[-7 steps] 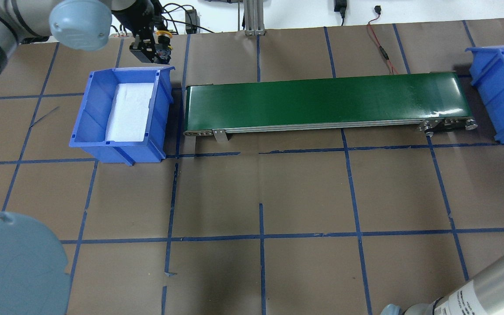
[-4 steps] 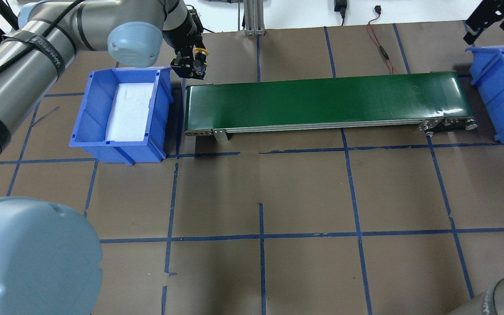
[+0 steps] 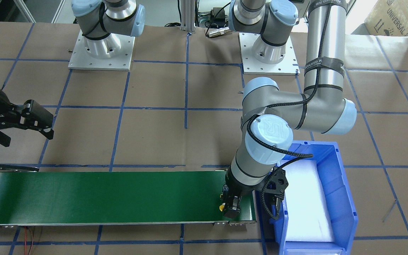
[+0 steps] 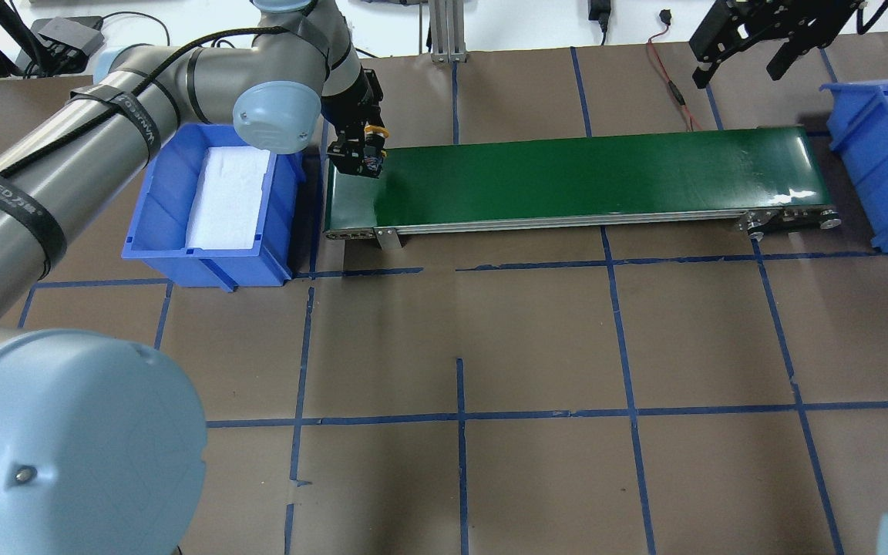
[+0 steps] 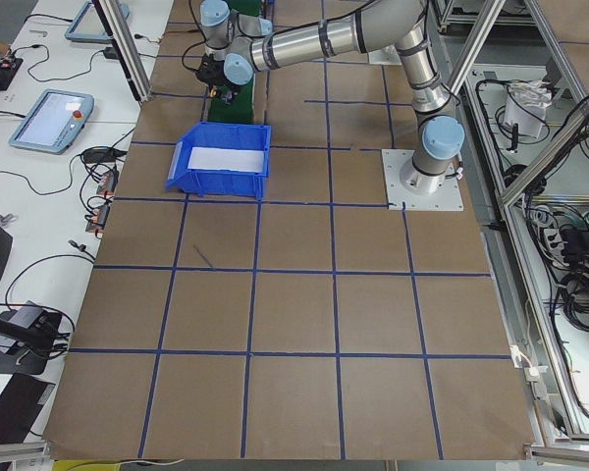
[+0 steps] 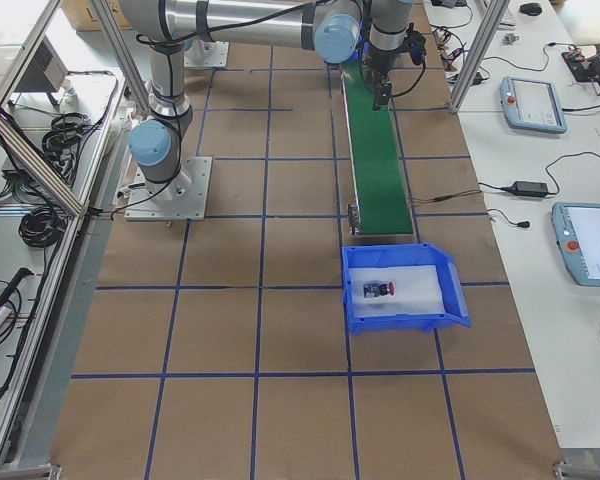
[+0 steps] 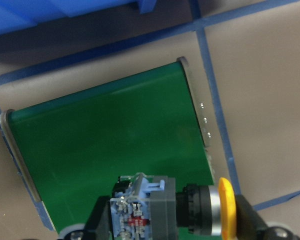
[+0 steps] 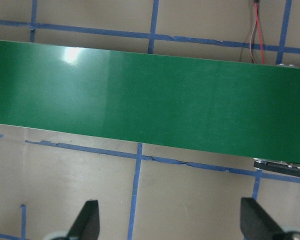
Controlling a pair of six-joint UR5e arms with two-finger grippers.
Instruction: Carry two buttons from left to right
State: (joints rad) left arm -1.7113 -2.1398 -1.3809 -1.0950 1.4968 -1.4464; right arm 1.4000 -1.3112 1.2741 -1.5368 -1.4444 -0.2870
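The yellow button (image 7: 166, 212) is between the fingers of the left gripper (image 4: 357, 159), whose jaws are opening. Black fingers (image 7: 96, 222) are seen at either side of the grey body and yellow cap in the lower part of the left wrist view. The button is over the end of the green conveyor belt (image 4: 567, 177) that lies across the upper middle and right of the overhead view. It is just beside the blue bin (image 4: 157, 193), in which a white foam pad (image 4: 228, 196) is laid. In the front-facing view the same gripper is seen at lower right of centre, above the belt's end, with the yellow cap showing at its left side. Whether the button touches the belt cannot be told. The right gripper (image 4: 738, 71) is seen in the upper right of the overhead view, beyond the belt's far edge and near a second blue bin (image 4: 872, 158) at the right border. Its jaws are spread wide and nothing is held between them. In the right wrist view only the belt and the brown table covering (image 8: 200, 200) are seen between the two fingertips. The red button (image 6: 380, 290) is seen in the exterior right view, lying on the white lining of the bin in the lower middle of the frame, just past the belt's end.
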